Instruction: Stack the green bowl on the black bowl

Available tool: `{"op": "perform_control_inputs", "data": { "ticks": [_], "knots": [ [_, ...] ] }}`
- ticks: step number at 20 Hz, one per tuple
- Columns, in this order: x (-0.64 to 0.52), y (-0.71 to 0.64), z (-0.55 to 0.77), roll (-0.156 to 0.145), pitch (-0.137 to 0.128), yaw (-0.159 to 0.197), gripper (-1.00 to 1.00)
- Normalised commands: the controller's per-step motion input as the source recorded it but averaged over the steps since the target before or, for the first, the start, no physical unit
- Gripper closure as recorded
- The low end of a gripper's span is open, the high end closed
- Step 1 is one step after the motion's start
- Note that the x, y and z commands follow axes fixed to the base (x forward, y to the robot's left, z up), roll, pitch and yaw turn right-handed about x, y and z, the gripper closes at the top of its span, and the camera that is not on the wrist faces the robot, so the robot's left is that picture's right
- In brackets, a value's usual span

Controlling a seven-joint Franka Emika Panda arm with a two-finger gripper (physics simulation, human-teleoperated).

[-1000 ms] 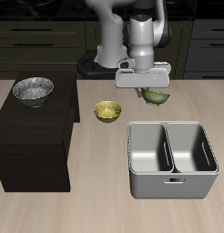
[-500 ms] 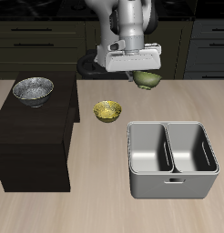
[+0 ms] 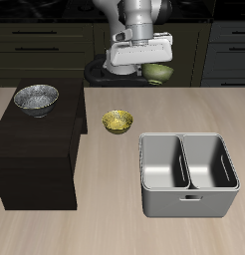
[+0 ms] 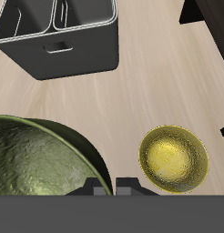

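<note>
Three bowls on show: the green bowl (image 3: 159, 73) is up in the air, clamped in the gripper (image 3: 144, 68), whose jaws close on its rim. One black bowl (image 3: 36, 99), speckled silver-grey inside, sits on the dark cabinet (image 3: 35, 159). One glossy yellow bowl (image 4: 175, 158) rests on the wooden table (image 3: 105, 224), near one grey two-compartment caddy (image 3: 188, 175).

I am holding my arm (image 3: 139, 15) high above the back of the table (image 3: 122, 229), its white links bending down into the wrist over the table's rear edge. My gripper (image 3: 152, 70) is hanging there upright, the flat white hand body roughly level. My fingers are clamping the rim of the green bowl (image 3: 160, 73), which is riding clear of the table. In the wrist view, the bowl (image 4: 36, 168) is sitting right against my dark fingertips (image 4: 130, 185).
</note>
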Motion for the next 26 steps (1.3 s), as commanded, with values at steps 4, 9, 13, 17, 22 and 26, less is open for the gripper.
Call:
{"op": "perform_control_inputs", "data": {
  "ticks": [4, 9, 13, 17, 22, 26],
  "knots": [
    [0.02, -0.05, 0.31, 0.038, 0.018, 0.002, 1.00],
    [0.05, -0.12, 0.38, 0.041, 0.008, 0.031, 1.00],
    [0.12, -0.13, 0.22, 0.045, 0.054, 0.007, 1.00],
    [0.12, -0.11, 0.20, 0.051, 0.027, 0.017, 1.00],
    [0.13, -0.23, 0.35, 0.101, 0.085, 0.040, 1.00],
    [0.18, -0.46, 0.56, -0.056, -0.001, 0.013, 1.00]
  ]
}}
